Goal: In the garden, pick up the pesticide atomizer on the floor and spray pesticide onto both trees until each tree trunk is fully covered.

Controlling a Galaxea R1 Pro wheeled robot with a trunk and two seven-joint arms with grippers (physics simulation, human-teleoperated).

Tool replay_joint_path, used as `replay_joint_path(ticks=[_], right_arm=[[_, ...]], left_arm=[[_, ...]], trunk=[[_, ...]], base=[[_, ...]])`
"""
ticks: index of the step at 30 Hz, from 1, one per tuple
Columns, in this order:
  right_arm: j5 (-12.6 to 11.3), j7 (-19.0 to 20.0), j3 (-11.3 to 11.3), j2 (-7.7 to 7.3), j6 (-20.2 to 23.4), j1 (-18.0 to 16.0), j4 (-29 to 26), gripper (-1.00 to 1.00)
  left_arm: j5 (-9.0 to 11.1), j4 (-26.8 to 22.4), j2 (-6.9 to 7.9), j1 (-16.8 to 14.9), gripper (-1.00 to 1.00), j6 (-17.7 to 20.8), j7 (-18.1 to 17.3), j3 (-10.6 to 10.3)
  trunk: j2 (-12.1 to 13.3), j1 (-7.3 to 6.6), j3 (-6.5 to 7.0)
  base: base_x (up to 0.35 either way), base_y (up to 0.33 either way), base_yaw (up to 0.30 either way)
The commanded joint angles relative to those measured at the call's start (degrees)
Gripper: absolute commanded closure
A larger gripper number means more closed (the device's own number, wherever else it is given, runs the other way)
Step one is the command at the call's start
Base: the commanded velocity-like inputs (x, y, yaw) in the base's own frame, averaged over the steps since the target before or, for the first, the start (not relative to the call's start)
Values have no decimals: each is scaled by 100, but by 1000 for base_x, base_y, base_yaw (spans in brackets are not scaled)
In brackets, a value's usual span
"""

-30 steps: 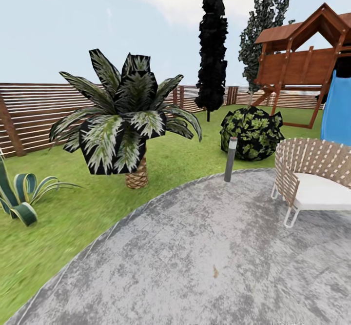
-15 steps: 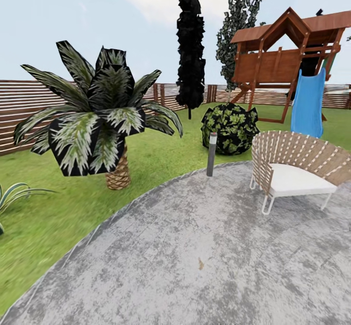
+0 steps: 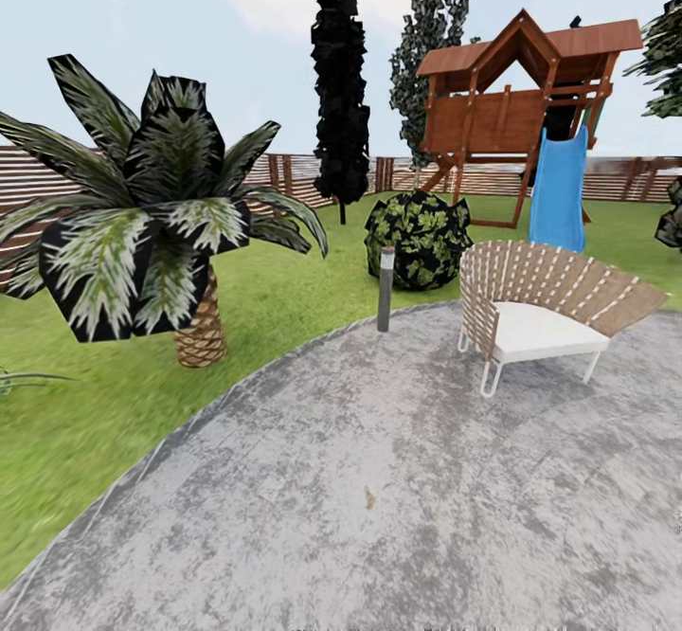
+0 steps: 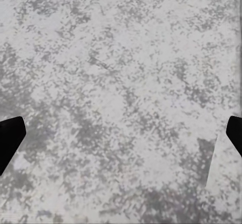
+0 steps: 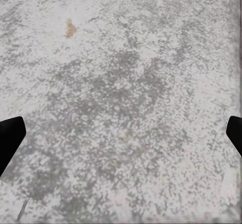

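Left gripper point(image 4: 121, 133): jaws spread wide, the two dark fingertips at opposite edges of the left wrist view, nothing between them; mottled grey paving lies beneath.
Right gripper point(image 5: 121, 133): jaws likewise spread wide and empty, fingertips at opposite edges of the right wrist view, over the same grey stone.
Brown speck point(image 5: 70, 28): a small tan mark on the stone ahead of the right gripper; in the head view it sits near the middle of the paved patch.
Paving point(image 3: 398, 498): a broad rounded patch of grey stone fills the near ground, its curved edge meeting the grass on the left and at the back.
Grass point(image 3: 85, 423): green lawn runs from the paving's edge out to the fence.
Post light point(image 3: 385, 288): a short grey bollard stands upright at the far rim of the paving.
Chair point(image 3: 540, 314): a woven-back seat with white cushion and white legs rests on the paving, to the right of the post light.
Palm point(image 3: 161, 224): short, scaly-trunked, on the grass at left.
Bush point(image 3: 419, 238): round and dark-leaved, just behind the post light.
Cypress point(image 3: 339, 81): narrow and black, upright near the fence.
Tree point(image 3: 431, 34): a sparse, flaky green crown rises behind the bush, beside the playhouse; its trunk is mostly hidden.
Playhouse point(image 3: 516, 100): brown wooden, with a blue slide point(image 3: 559, 190).
Fence point(image 3: 294, 174): brown horizontal slats along the back.
Atomizer: cannot tell where it is.
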Motion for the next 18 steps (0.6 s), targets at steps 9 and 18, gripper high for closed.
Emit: replay_joint_path(ticks=[9,18], right_arm=[[0,-2,-2,1,-18,-4,8,-100],[0,-2,-2,1,-18,-4,10,-100]], left_arm=[[4,3,-1,-11,-100,-25,-1,16],[-4,3,7,-11,-100,-25,-1,155]], trunk=[[-365,198,-233],[-726,395,-460]], base=[[0,0,-196],[0,0,-195]])
